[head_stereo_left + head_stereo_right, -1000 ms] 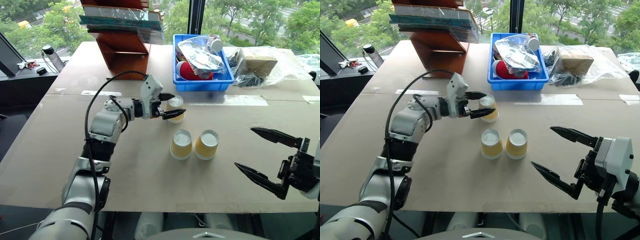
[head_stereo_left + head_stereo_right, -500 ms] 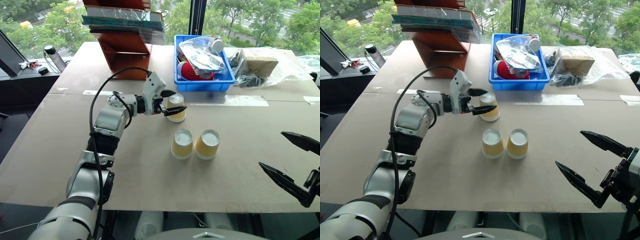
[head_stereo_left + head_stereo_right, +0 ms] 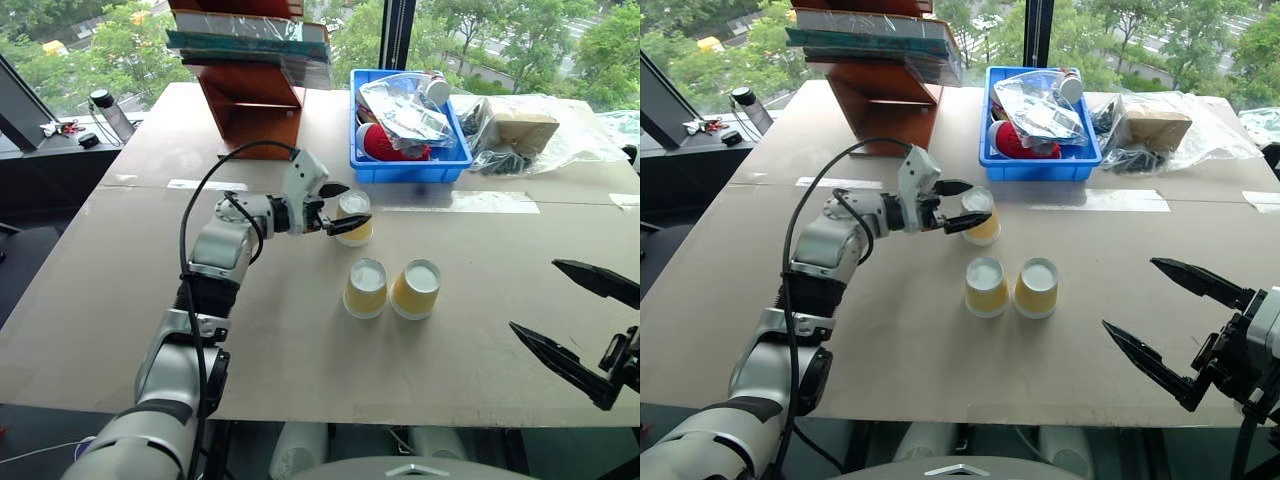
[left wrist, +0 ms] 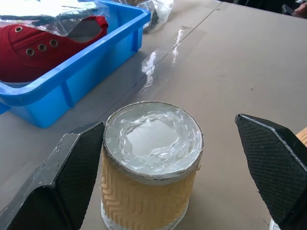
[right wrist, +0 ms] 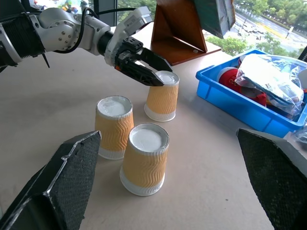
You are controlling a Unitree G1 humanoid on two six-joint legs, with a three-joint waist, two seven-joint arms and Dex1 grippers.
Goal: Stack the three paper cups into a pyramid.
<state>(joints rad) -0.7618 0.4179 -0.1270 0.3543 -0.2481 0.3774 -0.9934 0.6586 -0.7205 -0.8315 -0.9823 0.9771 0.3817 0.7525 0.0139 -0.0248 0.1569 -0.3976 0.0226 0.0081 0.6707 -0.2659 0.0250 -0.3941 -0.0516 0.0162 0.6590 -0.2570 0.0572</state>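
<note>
No readable text, labels, brands or numbers anywhere I look. My cups carry no print, and the bagged items in the blue bin (image 3: 405, 160) show no lettering I can make out.

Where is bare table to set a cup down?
Bare table spreads left of the left claw, and between the two side-by-side cups and the open right claw. Crowded: the far edge, with blue bin, wooden rack and plastic bags.
</note>
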